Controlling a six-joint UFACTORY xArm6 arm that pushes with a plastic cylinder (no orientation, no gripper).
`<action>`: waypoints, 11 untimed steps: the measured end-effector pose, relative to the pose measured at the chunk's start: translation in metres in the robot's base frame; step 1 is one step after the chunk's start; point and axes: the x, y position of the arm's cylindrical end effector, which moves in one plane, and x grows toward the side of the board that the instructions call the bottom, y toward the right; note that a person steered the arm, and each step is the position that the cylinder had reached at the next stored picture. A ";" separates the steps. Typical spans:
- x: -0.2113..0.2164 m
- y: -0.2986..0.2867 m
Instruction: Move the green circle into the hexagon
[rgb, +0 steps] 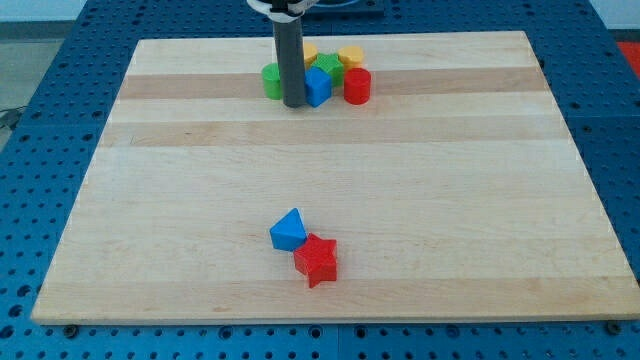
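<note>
The green circle (271, 81) lies near the view's top centre, in a tight cluster of blocks. My tip (294, 104) rests on the board just right of the green circle, between it and a blue cube (318, 87), and the rod hides part of both. A yellow heart (351, 55) sits at the cluster's upper right. A green star (326, 66) lies between the blue cube and the heart. A red cylinder (357, 86) stands just below the heart. A second yellow block (309, 50) peeks out behind the rod; its shape is unclear.
A blue triangular block (288, 230) and a red star (316, 261) touch each other near the view's bottom centre. The wooden board (150, 200) lies on a blue perforated table (30, 150).
</note>
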 end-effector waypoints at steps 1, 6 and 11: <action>0.025 -0.043; -0.012 -0.051; -0.003 -0.053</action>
